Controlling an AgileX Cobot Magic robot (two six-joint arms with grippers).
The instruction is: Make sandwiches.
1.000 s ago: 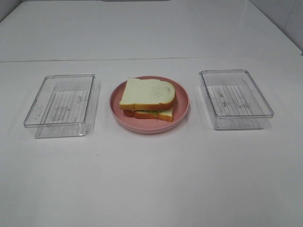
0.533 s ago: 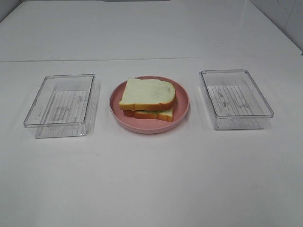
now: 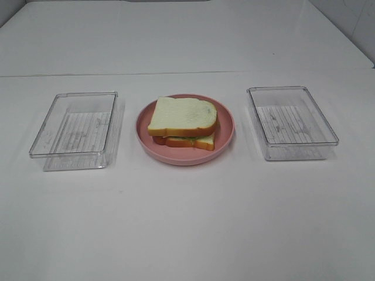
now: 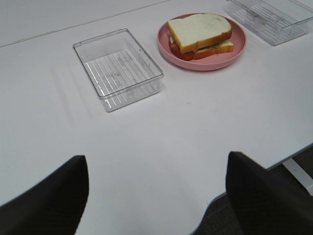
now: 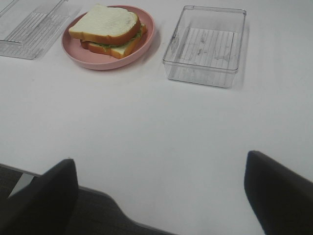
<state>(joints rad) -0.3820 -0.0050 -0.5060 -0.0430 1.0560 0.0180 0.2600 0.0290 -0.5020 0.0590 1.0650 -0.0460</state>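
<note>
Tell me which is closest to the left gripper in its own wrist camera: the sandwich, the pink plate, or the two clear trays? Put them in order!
1. Left clear tray, just ahead of the left gripper.
2. Pink plate, beyond that tray, beside it.
3. Sandwich, lying on the plate.
4. Right clear tray, past the plate, farthest.

Left tool point(image 4: 156, 196) spread wide, fingers well apart; right tool point(image 5: 161, 196) likewise spread, holding nothing.

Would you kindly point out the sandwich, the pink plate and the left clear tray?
sandwich point(image 3: 181, 114), exterior high view, top bread slice.
pink plate point(image 3: 225, 136), exterior high view, right rim.
left clear tray point(image 3: 36, 143), exterior high view, left wall.
</note>
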